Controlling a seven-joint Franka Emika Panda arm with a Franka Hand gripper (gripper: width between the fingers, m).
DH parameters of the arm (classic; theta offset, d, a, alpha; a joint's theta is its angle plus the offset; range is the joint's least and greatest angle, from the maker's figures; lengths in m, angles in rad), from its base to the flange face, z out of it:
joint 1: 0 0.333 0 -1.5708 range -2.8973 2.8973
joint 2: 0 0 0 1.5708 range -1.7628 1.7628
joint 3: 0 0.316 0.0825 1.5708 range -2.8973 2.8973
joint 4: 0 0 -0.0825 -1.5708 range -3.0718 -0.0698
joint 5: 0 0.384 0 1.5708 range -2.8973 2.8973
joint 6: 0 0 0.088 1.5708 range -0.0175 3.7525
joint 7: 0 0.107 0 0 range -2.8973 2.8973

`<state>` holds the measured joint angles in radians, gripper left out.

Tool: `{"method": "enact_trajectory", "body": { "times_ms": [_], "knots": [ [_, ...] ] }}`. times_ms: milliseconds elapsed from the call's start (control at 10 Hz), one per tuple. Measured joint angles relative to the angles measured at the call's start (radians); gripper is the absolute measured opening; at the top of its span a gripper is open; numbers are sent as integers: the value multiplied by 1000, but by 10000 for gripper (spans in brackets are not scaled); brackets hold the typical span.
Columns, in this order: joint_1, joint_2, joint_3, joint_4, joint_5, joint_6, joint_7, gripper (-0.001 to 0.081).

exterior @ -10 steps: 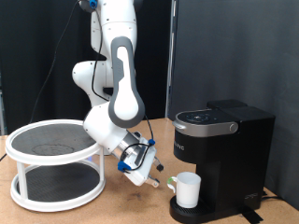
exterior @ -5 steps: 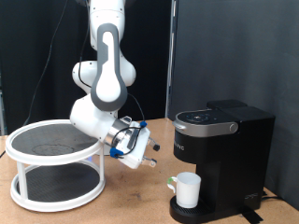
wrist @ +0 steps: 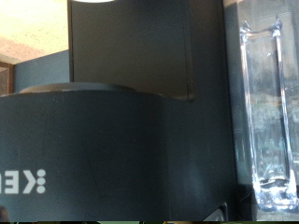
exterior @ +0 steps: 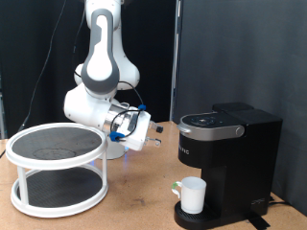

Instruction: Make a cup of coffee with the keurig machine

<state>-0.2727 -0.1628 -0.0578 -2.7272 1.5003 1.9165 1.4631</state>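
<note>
The keurig machine (exterior: 228, 153) stands at the exterior view's right, black and boxy, with its lid down. The white cup (exterior: 194, 195) stands on its round drip base (exterior: 206, 218) under the spout, handle towards the exterior view's left. My gripper (exterior: 153, 139) hangs in the air to the exterior view's left of the machine, at about the height of its top, pointing at it and holding nothing. It is well above the cup and apart from it. The wrist view is filled by the machine's black front (wrist: 103, 149) with part of its white logo (wrist: 23, 180). No fingers show there.
A white round two-tier rack (exterior: 56, 153) with dark mesh shelves stands at the exterior view's left on the wooden table (exterior: 134, 206). A clear water tank (wrist: 266, 121) shows beside the machine in the wrist view. A black curtain hangs behind.
The gripper has risen from low beside the cup, almost straight up. It is now level with the machine's top. The cup has stayed on the drip base.
</note>
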Motion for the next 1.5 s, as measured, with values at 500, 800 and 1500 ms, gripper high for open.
{"method": "enact_trajectory", "body": {
  "times_ms": [500, 800, 1500],
  "knots": [
    [4, -59, 4, 16, 63, -112, -114, 734],
    [12, -139, 9, 22, 117, -176, -102, 734],
    [14, -278, 62, 88, 97, -168, 84, 734]
  ]
}}
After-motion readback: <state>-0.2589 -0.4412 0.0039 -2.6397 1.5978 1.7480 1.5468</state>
